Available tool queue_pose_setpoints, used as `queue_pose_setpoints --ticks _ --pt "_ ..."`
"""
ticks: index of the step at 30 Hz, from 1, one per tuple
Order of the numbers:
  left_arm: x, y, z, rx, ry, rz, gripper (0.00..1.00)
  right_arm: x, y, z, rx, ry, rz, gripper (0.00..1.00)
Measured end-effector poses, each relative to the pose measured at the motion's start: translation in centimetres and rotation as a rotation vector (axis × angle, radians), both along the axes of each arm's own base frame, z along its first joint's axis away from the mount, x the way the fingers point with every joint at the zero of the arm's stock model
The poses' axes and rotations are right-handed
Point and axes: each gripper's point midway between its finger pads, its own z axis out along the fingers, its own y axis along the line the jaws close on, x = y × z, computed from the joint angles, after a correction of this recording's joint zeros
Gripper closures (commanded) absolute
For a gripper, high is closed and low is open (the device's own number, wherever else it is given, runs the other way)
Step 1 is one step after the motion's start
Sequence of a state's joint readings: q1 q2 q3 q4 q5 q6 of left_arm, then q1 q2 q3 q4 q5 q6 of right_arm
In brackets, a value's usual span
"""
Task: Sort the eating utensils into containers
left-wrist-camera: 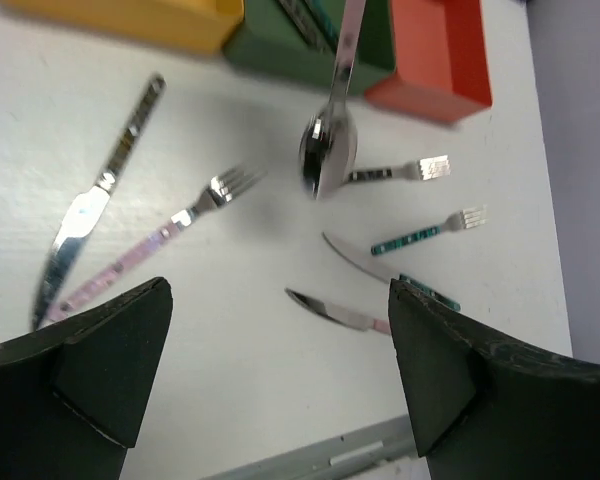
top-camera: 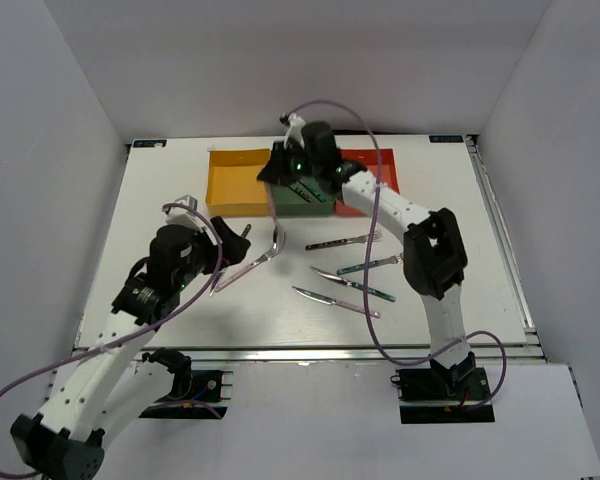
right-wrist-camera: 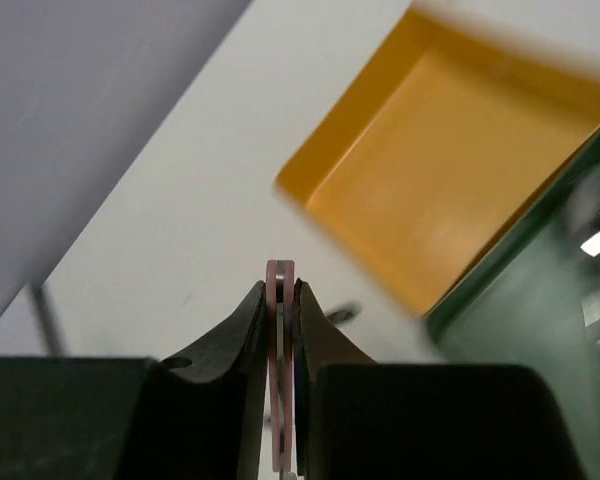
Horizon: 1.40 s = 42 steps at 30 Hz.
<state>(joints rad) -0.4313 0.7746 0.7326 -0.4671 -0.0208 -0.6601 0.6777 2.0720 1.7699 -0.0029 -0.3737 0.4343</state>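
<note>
A pink-handled spoon [left-wrist-camera: 328, 152] hangs bowl-down before the yellow bin [left-wrist-camera: 160, 20], green bin [left-wrist-camera: 270, 50] and red bin [left-wrist-camera: 432, 88]; six utensils [left-wrist-camera: 420, 236] lie scattered nearby.

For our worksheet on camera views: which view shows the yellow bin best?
Top external: almost the whole yellow bin shows from above. Right wrist catches a blurred part; left wrist only one wall at the top edge.

This looks like a robotics lab test cell. A flat white table [top-camera: 180, 300] fills the middle of the top view, boxed in by plain white wall panels [top-camera: 40, 150] at the left, top and right. 2 white-and-black robot arms [top-camera: 110, 360] [top-camera: 440, 300] trailing purple cables [top-camera: 375, 160] are bolted along a metal rail [top-camera: 310, 350] at the bottom.
</note>
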Motion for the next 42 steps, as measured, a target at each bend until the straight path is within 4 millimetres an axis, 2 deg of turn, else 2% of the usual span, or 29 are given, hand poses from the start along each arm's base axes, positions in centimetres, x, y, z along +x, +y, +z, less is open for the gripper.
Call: queue_pose_setpoints --ticks 1,3,5,7,9,11,13,15,18,22,27,31,33,34,36,40,42 --pt "0.0 0.5 1.4 0.016 -0.037 0.01 0.02 3.1 -0.7 1.5 -0.008 -0.059 -0.025 1.0" --pt "-0.5 1.2 3.2 0.036 -0.091 0.007 0.02 8.0 -2.4 4.0 -0.002 -0.157 -0.087 1.0" --pt "-1.1 1.5 4.2 0.04 -0.137 -0.002 0.02 11.5 -5.2 5.3 0.015 -0.198 -0.161 1.0" --pt "-1.5 1.6 4.4 0.037 -0.167 -0.012 0.02 13.8 -8.0 5.0 0.036 -0.188 -0.235 1.0" --pt "-2.0 1.3 3.8 0.038 -0.16 -0.045 0.02 16.1 -11.2 3.7 0.066 -0.186 -0.32 1.0" --pt "-2.2 0.9 3.2 0.044 -0.146 -0.075 0.02 18.4 -13.2 2.1 0.069 -0.189 -0.366 1.0" --pt "-2.4 0.6 2.9 0.044 -0.141 -0.097 0.02 21.0 -13.8 1.2 0.069 -0.227 -0.377 1.0" --pt "-2.7 0.5 2.7 0.039 -0.145 -0.115 0.02 22.8 -13.2 1.1 0.079 -0.291 -0.363 1.0" --pt "-3.1 0.3 3.2 0.03 -0.165 -0.134 0.02 22.7 -11.8 0.2 0.065 -0.356 -0.299 1.0" --pt "-3.3 0.1 3.8 0.019 -0.192 -0.147 0.02 21.2 -9.9 -0.3 0.038 -0.456 -0.176 1.0" --pt "-3.3 0.0 3.9 0.017 -0.195 -0.156 0.02 19.3 -8.4 -1.9 0.002 -0.499 -0.048 0.98" --pt "-3.4 0.0 4.0 0.015 -0.2 -0.157 0.02 18.6 -8.1 -2.6 -0.017 -0.499 0.004 0.69" --pt "-3.5 0.1 4.1 0.014 -0.204 -0.156 0.02 18.5 -8.2 -2.9 -0.022 -0.488 0.012 0.36" --pt "-3.5 0.1 4.2 0.013 -0.207 -0.156 0.02 18.4 -8.2 -3.0 -0.026 -0.487 0.013 0.31" --pt "-3.5 0.1 4.3 0.012 -0.211 -0.155 0.02 18.4 -8.1 -3.3 -0.037 -0.48 0.013 0.12" --pt "-3.6 0.2 4.4 0.011 -0.216 -0.15 0.02 18.3 -8.1 -3.0 -0.061 -0.475 0.001 0.11" --pt "-3.5 0.3 4.4 0.014 -0.216 -0.143 0.02 18.2 -8.4 -2.0 -0.078 -0.468 -0.028 0.11"
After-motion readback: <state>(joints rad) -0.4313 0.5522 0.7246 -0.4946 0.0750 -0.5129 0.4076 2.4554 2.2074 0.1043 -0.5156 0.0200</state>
